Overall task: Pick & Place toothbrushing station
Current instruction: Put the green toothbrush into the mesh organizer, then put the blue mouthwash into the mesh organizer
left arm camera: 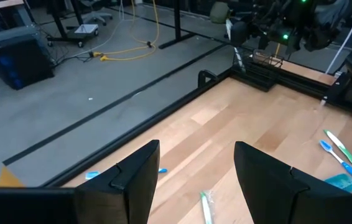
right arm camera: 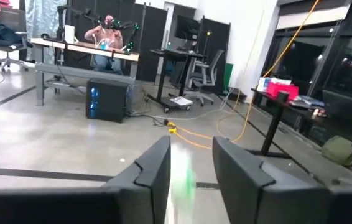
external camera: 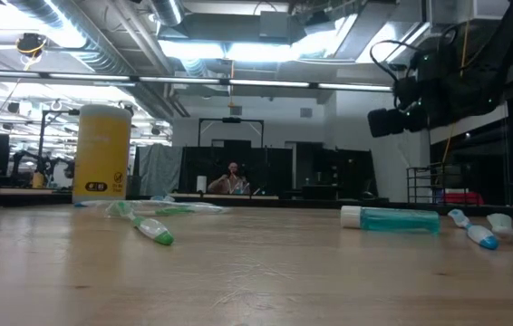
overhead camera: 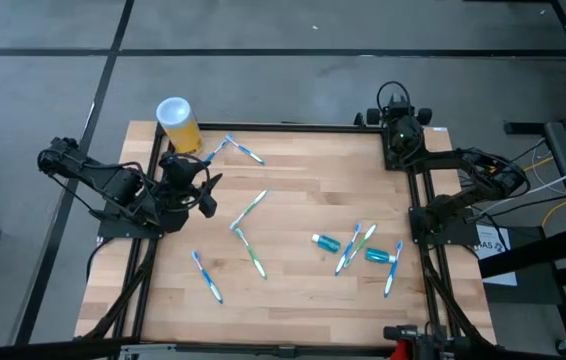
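My right gripper (overhead camera: 395,100) (right arm camera: 191,146) hangs level over the table's far right corner, pointing away over the floor, fingers apart. A blurred white and green streak (right arm camera: 182,180) shows between them. In the left wrist view a pale slim stick (left arm camera: 235,43) shows beside that gripper, above a dark boxy shape (left arm camera: 262,73) at the corner. Whether that shape is the toothbrushing station I cannot tell. My left gripper (overhead camera: 208,192) (left arm camera: 198,149) stands open above the table's left part, nothing between its fingers. My right gripper has the blurred white and green streak (right arm camera: 181,186) between its two fingers, close to one finger (right arm camera: 157,168). Whether the fingers touch it I cannot tell.
A yellow cup with a white lid (overhead camera: 178,122) (external camera: 101,152) stands at the far left corner. Several toothbrushes (overhead camera: 251,250) and two teal tubes (overhead camera: 325,242) lie scattered on the wooden top. A person sits at a desk far behind (right arm camera: 104,34).
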`<state>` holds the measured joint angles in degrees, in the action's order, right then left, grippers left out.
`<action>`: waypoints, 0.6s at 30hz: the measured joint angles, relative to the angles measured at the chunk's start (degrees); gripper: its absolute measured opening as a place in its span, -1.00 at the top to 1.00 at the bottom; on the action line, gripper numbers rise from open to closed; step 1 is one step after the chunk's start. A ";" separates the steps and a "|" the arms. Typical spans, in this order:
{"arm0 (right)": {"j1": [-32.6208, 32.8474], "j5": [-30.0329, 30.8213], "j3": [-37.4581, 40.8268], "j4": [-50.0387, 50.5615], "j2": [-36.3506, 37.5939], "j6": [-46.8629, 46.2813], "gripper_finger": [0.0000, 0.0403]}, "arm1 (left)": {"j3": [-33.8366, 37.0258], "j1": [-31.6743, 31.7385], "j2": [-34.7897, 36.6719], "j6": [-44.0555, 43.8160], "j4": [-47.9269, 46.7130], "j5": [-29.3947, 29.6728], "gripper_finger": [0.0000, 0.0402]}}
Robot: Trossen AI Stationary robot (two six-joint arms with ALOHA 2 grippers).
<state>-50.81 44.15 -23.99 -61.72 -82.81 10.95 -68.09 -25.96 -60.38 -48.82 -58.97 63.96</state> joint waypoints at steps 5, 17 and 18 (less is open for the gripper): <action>1.11 2.51 0.02 0.89 0.00 -1.42 0.40 | 0.02 0.00 0.00 -0.02 -0.01 0.51 -0.01; 14.07 -2.84 0.04 -2.51 7.26 1.46 0.45 | 0.01 0.02 0.01 -1.45 -0.01 1.73 -0.01; 16.04 -3.47 0.04 -2.37 9.22 1.19 0.45 | 0.02 0.02 0.15 -1.85 -0.04 2.05 -0.01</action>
<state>-34.77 40.68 -23.94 -64.09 -73.59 12.14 -68.07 -25.94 -60.23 -50.67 -59.01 66.01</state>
